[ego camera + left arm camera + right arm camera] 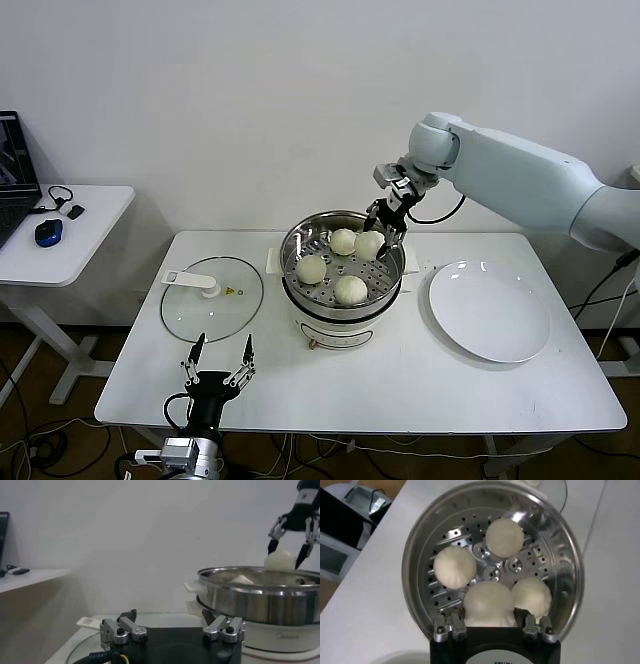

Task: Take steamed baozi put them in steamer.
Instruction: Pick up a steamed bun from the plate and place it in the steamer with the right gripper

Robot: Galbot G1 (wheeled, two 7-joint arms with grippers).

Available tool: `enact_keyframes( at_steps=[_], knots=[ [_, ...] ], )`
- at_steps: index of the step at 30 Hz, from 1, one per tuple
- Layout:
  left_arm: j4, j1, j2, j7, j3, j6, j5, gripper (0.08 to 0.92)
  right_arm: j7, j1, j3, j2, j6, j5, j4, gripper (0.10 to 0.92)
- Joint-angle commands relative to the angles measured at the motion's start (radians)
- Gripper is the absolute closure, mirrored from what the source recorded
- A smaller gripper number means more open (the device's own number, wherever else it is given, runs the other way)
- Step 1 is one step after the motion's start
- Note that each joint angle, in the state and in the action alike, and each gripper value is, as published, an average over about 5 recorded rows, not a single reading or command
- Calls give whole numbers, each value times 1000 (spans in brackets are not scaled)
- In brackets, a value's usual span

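The steel steamer (291, 262) stands on its white cooker base (335, 331) at the table's middle. Three baozi lie on its perforated floor (343, 241) (311, 268) (350, 290). My right gripper (384, 234) hangs over the steamer's far right side, shut on the fourth baozi (369, 243), which sits higher than the others. In the right wrist view this baozi (489, 605) fills the gap between the fingers (451, 625), above the steamer (415, 535). My left gripper (218, 360) is open and empty at the table's front left edge.
A flat glass lid with a white handle (212, 298) lies left of the steamer. A round white plate (489, 310) lies to the right, with nothing on it. A side table (90, 215) with a laptop and a mouse stands far left.
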Motion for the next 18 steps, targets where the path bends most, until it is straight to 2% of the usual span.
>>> enact_keyframes(
  at_steps=[1, 18],
  knots=[
    [5, -2, 1, 1, -1, 1, -4, 177, -10, -78, 25, 51, 12, -64, -117, 372],
    [11, -5, 1, 1, -1, 2, -4, 177, -12, -122, 78, 80, 42, -127, -181, 372]
  ],
)
